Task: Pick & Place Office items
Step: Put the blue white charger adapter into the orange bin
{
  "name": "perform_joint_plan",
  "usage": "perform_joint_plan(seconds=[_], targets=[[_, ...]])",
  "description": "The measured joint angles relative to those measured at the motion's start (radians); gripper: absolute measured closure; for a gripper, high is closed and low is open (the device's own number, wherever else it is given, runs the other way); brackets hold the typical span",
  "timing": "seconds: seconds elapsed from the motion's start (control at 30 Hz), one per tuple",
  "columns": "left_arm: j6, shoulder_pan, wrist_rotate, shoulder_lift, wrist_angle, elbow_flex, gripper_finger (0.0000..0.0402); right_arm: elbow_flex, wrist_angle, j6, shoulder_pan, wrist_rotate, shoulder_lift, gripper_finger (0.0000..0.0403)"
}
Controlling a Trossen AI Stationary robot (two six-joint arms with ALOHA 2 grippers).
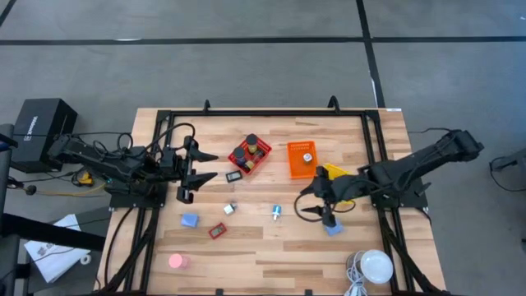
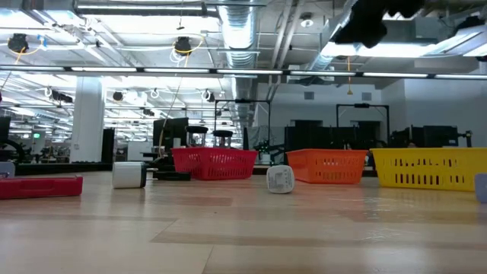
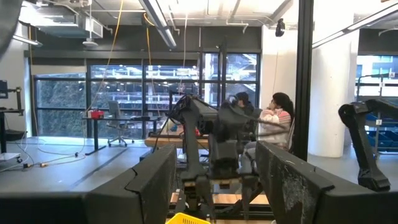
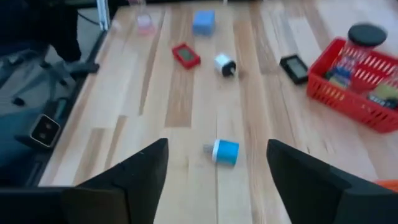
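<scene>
- While the right gripper (image 4: 214, 171) hangs wide open and empty near the blue-capped piece (image 4: 224, 151), the left gripper (image 1: 187, 174) waits open.
- Piece is probably light, rigid, rolls; pinch across its body.

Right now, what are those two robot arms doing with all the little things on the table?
They are sorting small office items into baskets. The right gripper is open and hangs over the table, facing a blue-and-white piece it has not grabbed. The left gripper is open too, waiting near the table's left side. The red basket already holds some things; others lie loose on the wood.
</scene>
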Motion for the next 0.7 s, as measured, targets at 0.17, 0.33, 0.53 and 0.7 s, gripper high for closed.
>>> perform_joint_plan(seconds=[0.17, 0.33, 0.53, 0.7], targets=[[0.0, 0.0, 0.0, 0.0, 0.0, 0.0, 0.0188, 0.0, 0.001, -0.036, -0.024, -0.006, 0.099, 0.0132], [0.0, 0.0, 0.0, 0.0, -0.001, 0.0, 0.0188, 0.0, 0.034, -0.158, -0.019, -0.012, 0.216, 0.0132], [0.0, 0.0, 0.0, 0.0, -0.001, 0.0, 0.0188, 0.096, 0.042, -0.316, -0.034, -0.057, 0.388, 0.0132], [0.0, 0.0, 0.0, 0.0, -0.002, 0.0, 0.0188, 0.227, -0.027, -0.506, -0.068, -0.097, 0.544, 0.0132]])
